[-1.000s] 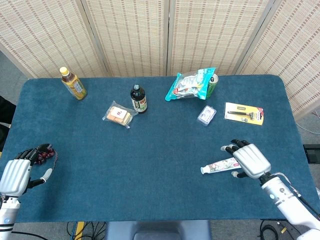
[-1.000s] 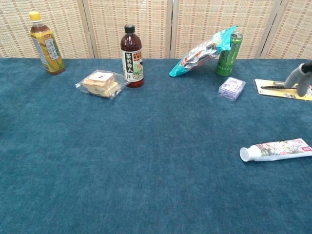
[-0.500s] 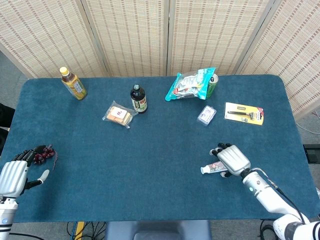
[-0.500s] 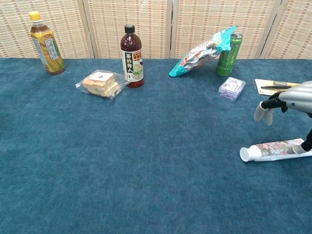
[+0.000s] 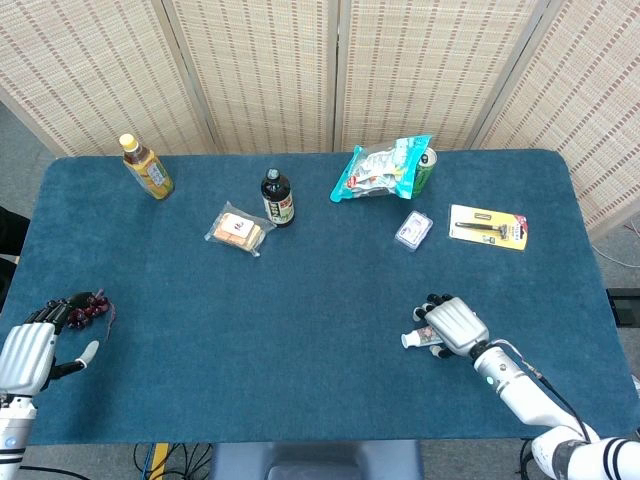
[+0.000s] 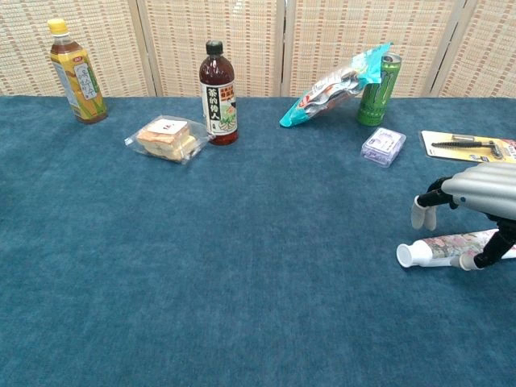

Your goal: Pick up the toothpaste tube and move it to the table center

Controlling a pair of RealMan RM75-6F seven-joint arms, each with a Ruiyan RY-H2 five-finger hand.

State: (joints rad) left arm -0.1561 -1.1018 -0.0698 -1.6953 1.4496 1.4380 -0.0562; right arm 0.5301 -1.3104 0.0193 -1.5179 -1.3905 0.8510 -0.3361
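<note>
Right hand (image 6: 472, 201) arches over the tube (image 6: 447, 247), which lies flat on the cloth at near right, cap pointing left. Fingers (image 6: 422, 211) spread, thumb beside the tube; contact possible, no grip seen. Left hand (image 5: 30, 345) open at near left edge, grapes (image 5: 88, 309) just beyond.

We see the counter (image 6: 242, 266) covered in matt, napped blue cloth. The toothpaste tube (image 6: 451, 246) looks like smooth, printed plastic with a white cap. The right hand (image 6: 476, 193) has a satin grey metallic shell and dark fingers (image 6: 425, 211) tipped pale. The snack bag (image 6: 334, 85) is glossy, crinkled film; behind stands a woven reed screen (image 6: 242, 32).
</note>
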